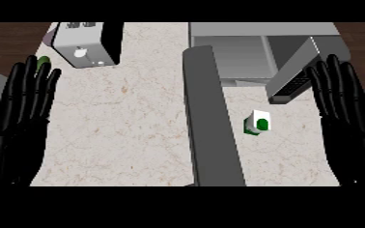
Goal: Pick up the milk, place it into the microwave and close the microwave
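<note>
Boxy white-and-green milk carton [257,122] stands on speckled counter [121,125]; left hand [25,107] and right hand [339,101] are straight-fingered, empty.

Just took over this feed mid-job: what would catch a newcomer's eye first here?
The long dark-grey panel, apparently the open door of the grey box-shaped microwave at upper right, cuts down the middle of the pale speckled counter. Just right of it stands the small white-and-green milk carton. The black left hand and right hand rest open at the side edges.
</note>
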Motion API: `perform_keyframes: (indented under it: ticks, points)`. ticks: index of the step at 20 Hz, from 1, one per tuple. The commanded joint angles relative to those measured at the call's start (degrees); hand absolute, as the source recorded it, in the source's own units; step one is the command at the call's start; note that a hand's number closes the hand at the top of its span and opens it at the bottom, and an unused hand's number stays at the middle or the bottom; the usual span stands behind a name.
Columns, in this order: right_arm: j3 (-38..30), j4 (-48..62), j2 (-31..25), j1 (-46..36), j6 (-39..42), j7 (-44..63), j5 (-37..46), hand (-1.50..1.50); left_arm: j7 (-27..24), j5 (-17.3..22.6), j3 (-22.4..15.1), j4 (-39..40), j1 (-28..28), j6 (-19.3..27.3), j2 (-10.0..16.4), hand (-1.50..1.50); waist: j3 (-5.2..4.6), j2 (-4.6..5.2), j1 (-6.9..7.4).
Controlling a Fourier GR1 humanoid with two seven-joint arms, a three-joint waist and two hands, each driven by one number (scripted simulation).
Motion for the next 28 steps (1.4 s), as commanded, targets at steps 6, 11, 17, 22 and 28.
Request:
perform_keyframes:
  ticks: [6,11,17,22,28]
  points:
    - [11.9,8.2,4.2,-4.1,-11.7,-2.3,7.6,-1.50,-3.2,-6.3,-2.2,-0.4,3.9,2.3,-1.6,-1.50,0.48,-0.66,1.55]
    - [15.5,4.7,4.3,-0.5,-3.0,2.3,-6.4,-1.50,-0.1,2.7,-3.3,-2.4,9.6,3.7,-4.7,-1.50,0.48,-0.73,1.61]
    - [22.4,0.3,4.3,2.2,-7.9,3.4,-0.9,-1.50,-5.2,6.0,-0.3,-3.2,15.3,0.1,-3.9,-1.50,0.47,-0.74,1.27]
    - [20.0,4.3,4.3,3.2,-13.2,-0.5,3.1,-1.50,-5.6,6.8,-1.1,-8.2,22.3,-0.9,-3.6,-1.50,0.48,-0.76,1.51]
    - [12.4,9.6,3.2,-0.2,-13.0,-0.3,1.9,-1.50,-12.0,10.3,0.9,-5.3,27.0,-5.6,-3.1,-1.50,0.46,-0.71,1.70]
